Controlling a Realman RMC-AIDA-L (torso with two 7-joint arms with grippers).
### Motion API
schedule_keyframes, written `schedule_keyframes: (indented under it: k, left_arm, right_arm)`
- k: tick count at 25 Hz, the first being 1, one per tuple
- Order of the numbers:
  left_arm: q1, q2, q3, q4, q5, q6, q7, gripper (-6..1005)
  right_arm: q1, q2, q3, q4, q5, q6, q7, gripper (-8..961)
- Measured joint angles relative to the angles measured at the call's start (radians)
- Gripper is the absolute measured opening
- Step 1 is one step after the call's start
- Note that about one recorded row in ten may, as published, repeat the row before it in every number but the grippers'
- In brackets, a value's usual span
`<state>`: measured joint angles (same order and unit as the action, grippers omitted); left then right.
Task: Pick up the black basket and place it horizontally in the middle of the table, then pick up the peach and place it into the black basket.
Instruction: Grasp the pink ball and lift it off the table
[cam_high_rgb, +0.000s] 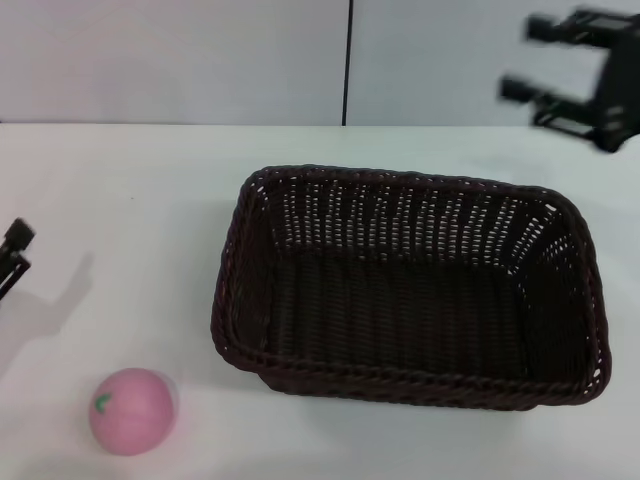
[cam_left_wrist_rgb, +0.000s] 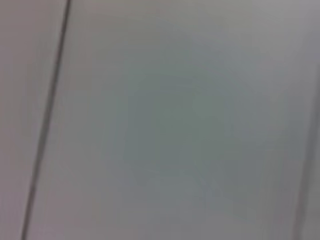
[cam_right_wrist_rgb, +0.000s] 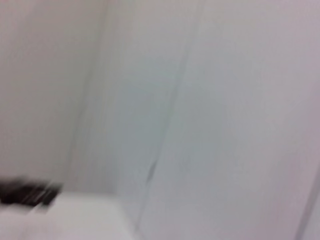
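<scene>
1. A white worktop (cam_high_rgb: 130, 180) fills the head view. A pale wall with one dark vertical seam stands behind it.
2. The basket (cam_high_rgb: 410, 290) rests upright on the worktop, near the middle and a little to the right. Its long side runs left to right. It is empty.
3. The peach (cam_high_rgb: 132, 410) sits on the worktop at the near left, well apart from the basket. Its green leaf mark faces the camera.
4. The right end effector (cam_high_rgb: 560, 70) is raised above the far right corner, clear of the basket. Its two fingers stand wide apart and hold nothing.
5. The left end effector (cam_high_rgb: 14, 255) only just shows at the left edge, low over the worktop, beyond the peach and not touching it. I cannot tell whether it is spread or closed.
6. The left wrist view shows only blank wall; the right one also catches part of the worktop and a dark object, likely the basket, at its lower left.
7. Progress, as I judge it: the basket placement looks done. The peach is not yet picked up, so the second half of the task remains.
</scene>
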<state>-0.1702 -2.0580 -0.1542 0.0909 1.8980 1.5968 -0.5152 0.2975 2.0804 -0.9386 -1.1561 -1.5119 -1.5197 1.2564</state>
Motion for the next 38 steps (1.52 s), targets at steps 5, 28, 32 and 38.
schedule_keyframes:
  k: [5,28,32,38]
  left_arm:
    - [0.04,0.005,0.213,0.313,0.0,0.15,-0.331,809]
    - [0.066,0.002,0.4,0.391,0.268,0.216,-0.475,806]
    - [0.055,0.001,0.402,0.392,0.336,0.137,-0.473,805]
    - [0.041,0.0,0.404,0.391,0.361,0.103,-0.482,804]
  right_arm:
    - [-0.125,0.0,-0.005,0.106,0.29,-0.023,-0.062,595]
    - [-0.174,-0.003,0.105,0.479,0.514,-0.177,-0.171,595]
    - [-0.173,-0.003,0.107,0.497,0.515,-0.174,-0.181,595]
    - [-0.165,-0.002,0.13,0.563,0.53,-0.18,-0.238,595]
